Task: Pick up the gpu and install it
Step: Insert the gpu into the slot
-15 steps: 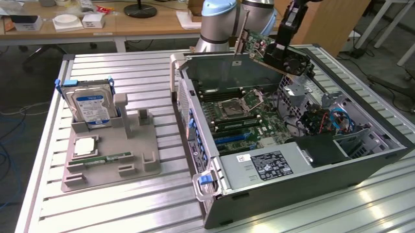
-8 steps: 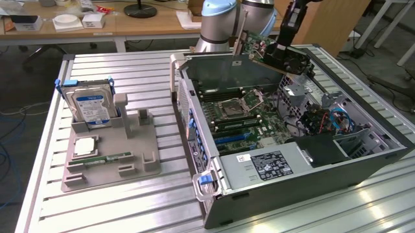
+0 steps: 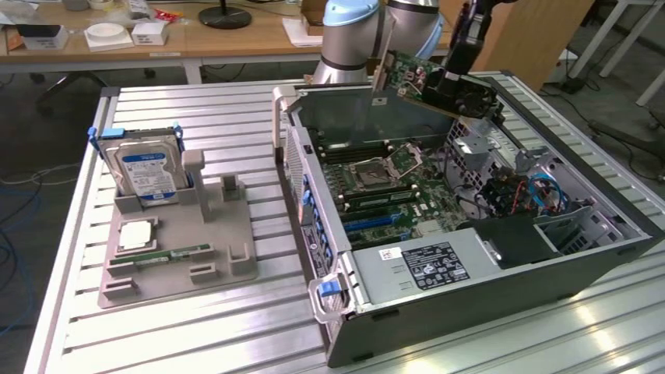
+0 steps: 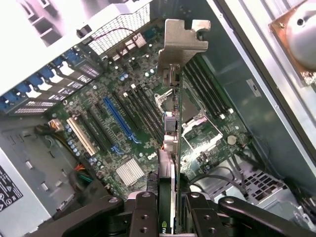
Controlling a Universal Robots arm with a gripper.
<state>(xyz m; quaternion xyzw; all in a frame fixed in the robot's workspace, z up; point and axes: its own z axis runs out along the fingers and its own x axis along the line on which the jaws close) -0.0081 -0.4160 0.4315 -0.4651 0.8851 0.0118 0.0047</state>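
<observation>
The gpu (image 3: 413, 76), a thin card with a narrow silver bracket (image 3: 378, 68) at one end, hangs in the air over the far end of the open computer case (image 3: 488, 300). My gripper (image 3: 457, 87) is shut on it. In the wrist view the gpu (image 4: 170, 143) is seen edge-on, its bracket (image 4: 183, 43) pointing away, clamped between the two dark fingers (image 4: 143, 215). Below it lies the motherboard (image 4: 148, 98) with a blue slot (image 4: 118, 123) and a beige slot (image 4: 81, 136). The card is apart from the board and well above it.
On the exterior view's left, a grey fixture (image 3: 223, 257) holds a silver hard drive (image 3: 149, 173) standing upright and a green memory stick (image 3: 171, 255) lying flat. The case walls, a drive cage (image 3: 488, 152) and blue cables (image 3: 546, 195) surround the motherboard (image 3: 395, 187).
</observation>
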